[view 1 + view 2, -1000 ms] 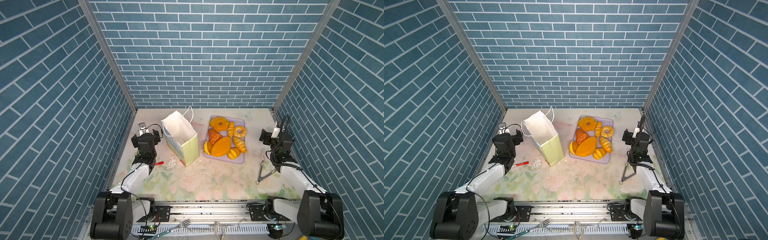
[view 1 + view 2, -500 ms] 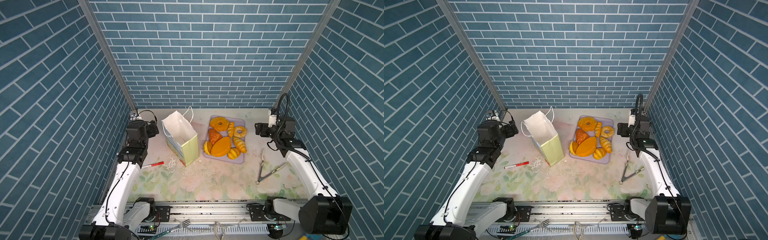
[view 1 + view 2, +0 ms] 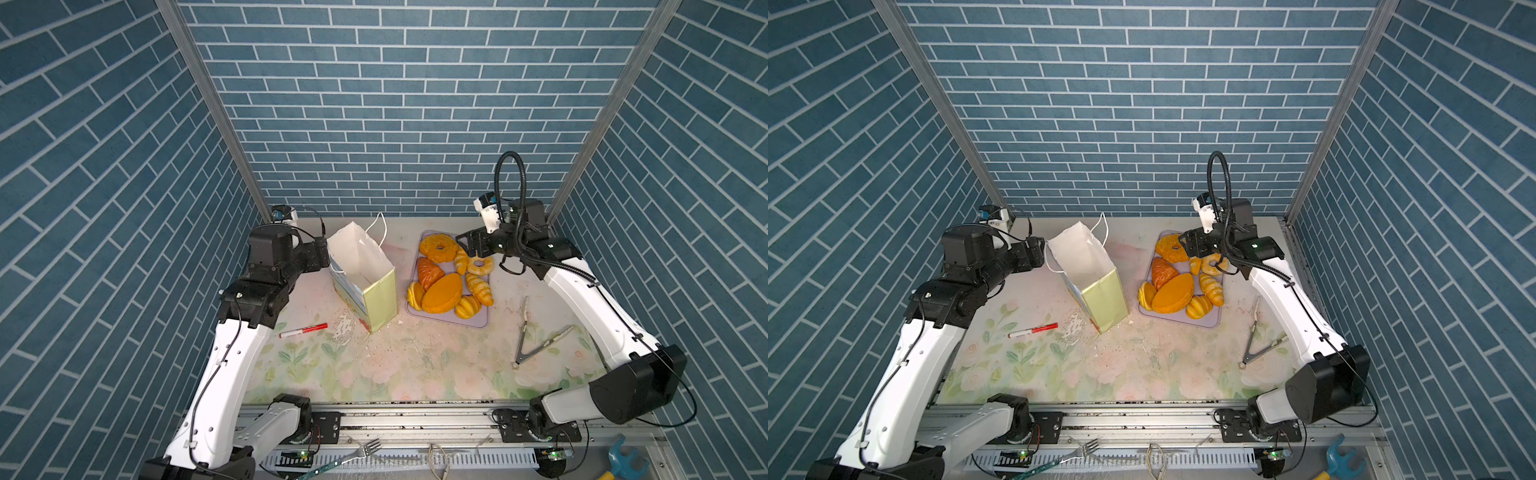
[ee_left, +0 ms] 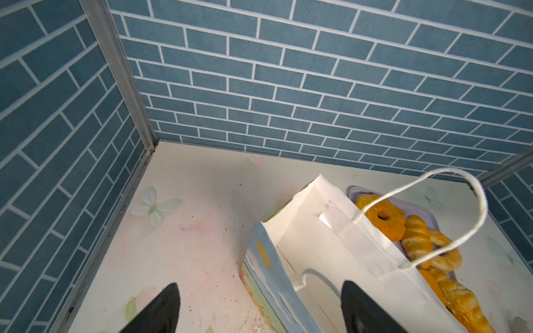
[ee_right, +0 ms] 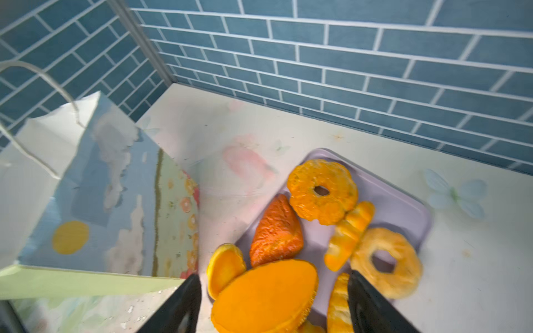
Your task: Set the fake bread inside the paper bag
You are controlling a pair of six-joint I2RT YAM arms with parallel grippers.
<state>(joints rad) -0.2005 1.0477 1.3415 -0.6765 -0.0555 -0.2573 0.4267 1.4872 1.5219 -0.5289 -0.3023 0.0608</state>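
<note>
The paper bag (image 3: 360,266) (image 3: 1084,262) stands upright and open at centre left, white lining showing, cord handles up. The fake bread lies on a lilac tray (image 3: 478,322) to its right: a big oval loaf (image 3: 442,293) (image 5: 265,294), a brownish-red croissant (image 3: 430,272) (image 5: 275,233), two ring doughnuts (image 3: 438,248) (image 3: 481,266), and ridged rolls. My left gripper (image 3: 320,257) (image 4: 261,285) is open at the bag's left rim, the printed wall (image 4: 268,276) just beyond its fingers. My right gripper (image 3: 465,245) (image 5: 274,275) hangs open over the tray, holding nothing.
A red marker (image 3: 303,330) lies on the floral mat in front of the left arm. Metal tongs (image 3: 536,340) lie at the right, near the right arm. Blue brick walls close in three sides. A fork (image 3: 357,451) rests on the front rail.
Both arms lifted from the table's sides, and the right one swung inward. The left gripper came up to the bag's rim, the right one over the tray. Both jaws narrowed a little.
</note>
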